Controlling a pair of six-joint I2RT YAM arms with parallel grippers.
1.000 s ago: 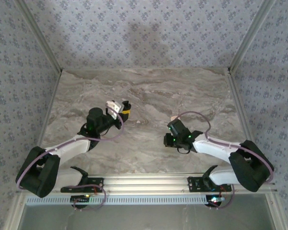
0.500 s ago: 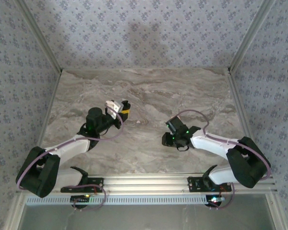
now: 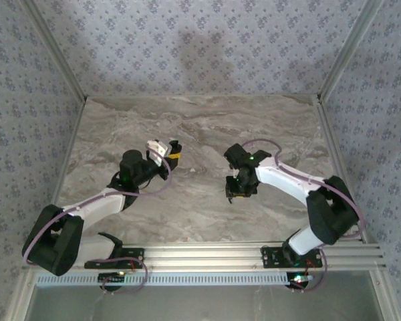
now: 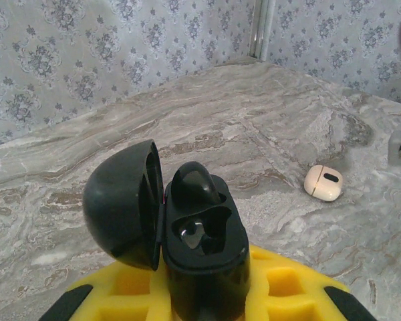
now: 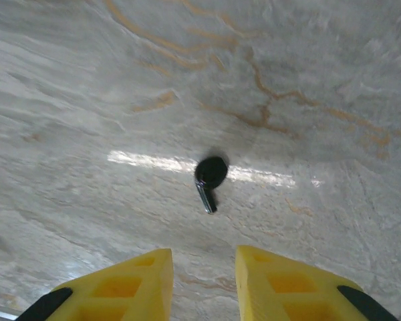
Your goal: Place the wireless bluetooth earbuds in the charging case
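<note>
Between the yellow fingers of your left gripper [image 4: 200, 297] sits the charging case [image 4: 204, 247]. The jaws are closed against its black body, and the lid [image 4: 123, 204] stands swung open on the gripper's left side. What looks like one earbud [image 4: 192, 188] rests in the case's far pocket. The near pocket looks unfilled, though a glint inside makes it hard to read. Beyond the case and off to the right, a small cream-coloured object [image 4: 323, 182] lies on the marble table [image 4: 267, 114] — you can't tell what it is.

Your right gripper [image 5: 204, 261] points down at the table with its fingers a moderate gap apart, holding nothing. Just ahead of that gap, clear of both fingertips, lies the second earbud [image 5: 209, 177], its stem toward the gripper. The fingers of both grippers are cut off at the bottom of each wrist view — you see only their tips.
</note>
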